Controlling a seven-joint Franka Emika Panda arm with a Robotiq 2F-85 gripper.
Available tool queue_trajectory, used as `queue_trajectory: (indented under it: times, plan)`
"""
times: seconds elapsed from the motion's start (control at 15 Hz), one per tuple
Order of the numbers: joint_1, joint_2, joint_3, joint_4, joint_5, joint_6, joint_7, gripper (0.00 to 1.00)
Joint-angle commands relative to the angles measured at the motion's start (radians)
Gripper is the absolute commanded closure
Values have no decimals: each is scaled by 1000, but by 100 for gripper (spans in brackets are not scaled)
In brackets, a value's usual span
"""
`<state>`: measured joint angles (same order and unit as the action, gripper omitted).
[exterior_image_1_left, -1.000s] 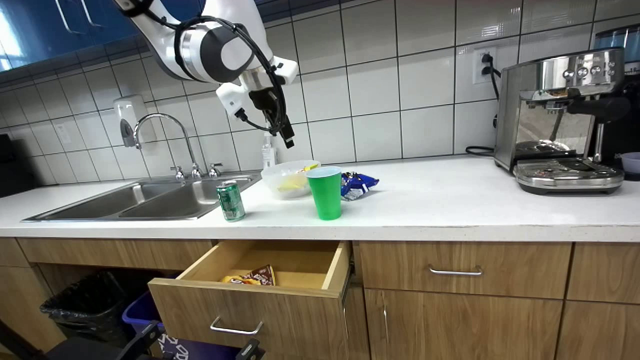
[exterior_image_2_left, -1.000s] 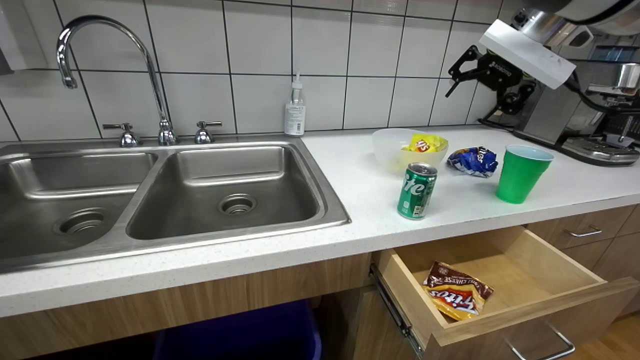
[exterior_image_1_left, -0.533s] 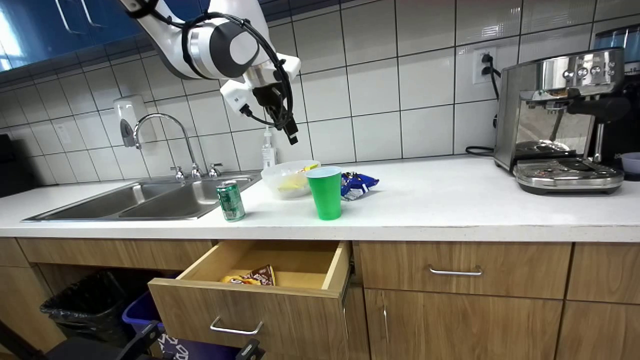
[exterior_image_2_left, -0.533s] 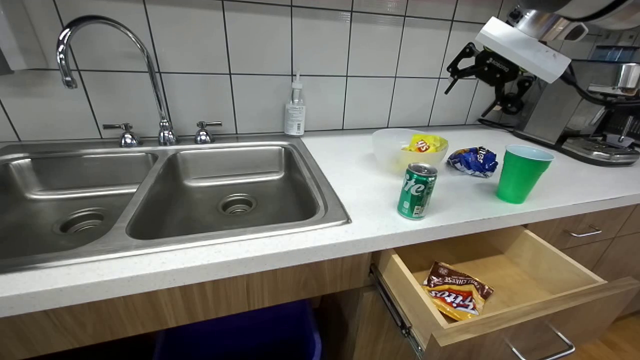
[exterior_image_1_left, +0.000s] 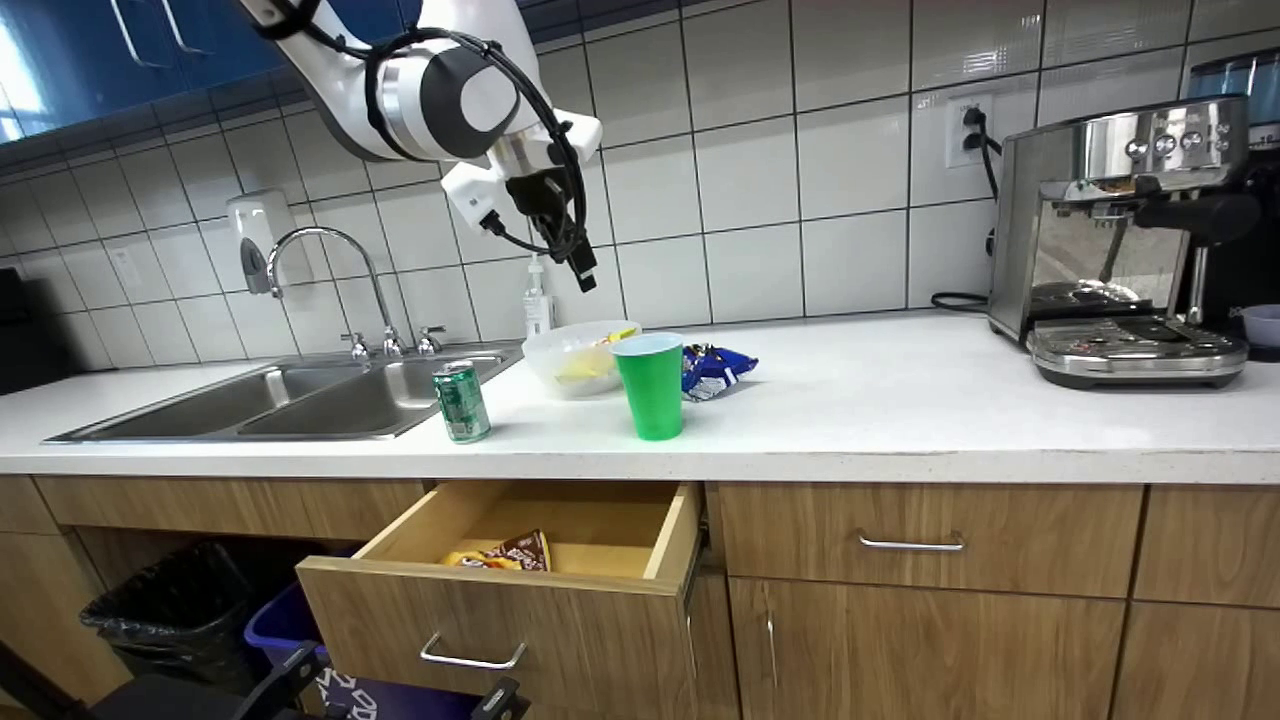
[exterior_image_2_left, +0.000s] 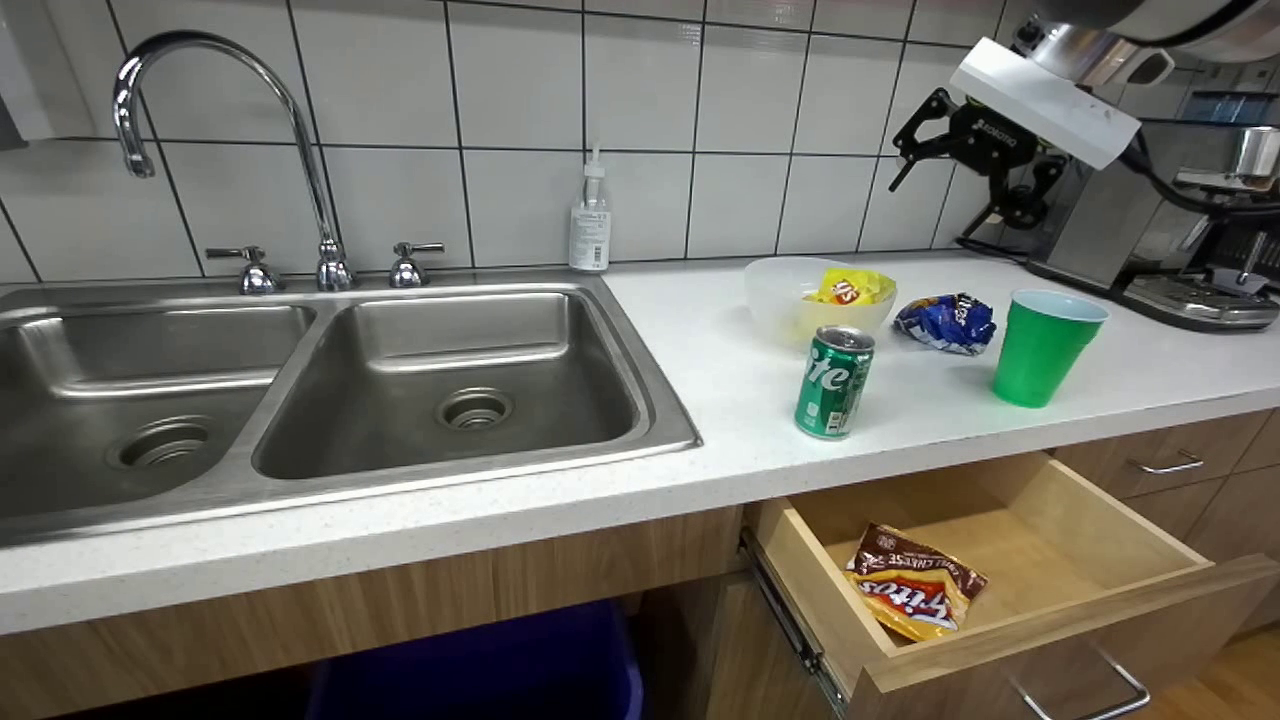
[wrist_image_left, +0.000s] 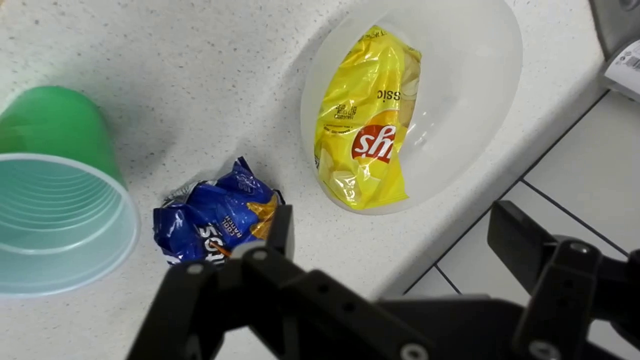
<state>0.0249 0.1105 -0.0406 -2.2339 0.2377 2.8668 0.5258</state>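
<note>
A small drift, and the gripper (wrist_image_left: 398, 232) all but stops above the counter (wrist_image_left: 200, 65), jaws spread wide around nothing! Yellow chip bag (wrist_image_left: 362, 130) in the bowl (wrist_image_left: 465, 90), blue bag (wrist_image_left: 215, 217) nearby: 0 grasped.

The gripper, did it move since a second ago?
Yes, a little. In an exterior view, the gripper has shifted slightly toward the picture's right, farther from the pump bottle, which stayed put.
</note>
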Motion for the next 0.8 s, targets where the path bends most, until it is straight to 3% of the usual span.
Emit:
queue_trajectory:
  times: [0.0, 0.47, 0.73]
  plan:
    - [8, 57, -18, 61, -30, -6, 81, 0]
    - [38, 181, -45, 194, -65, -56, 184, 0]
    - [51, 235, -41, 288, -44, -153, 191, 0]
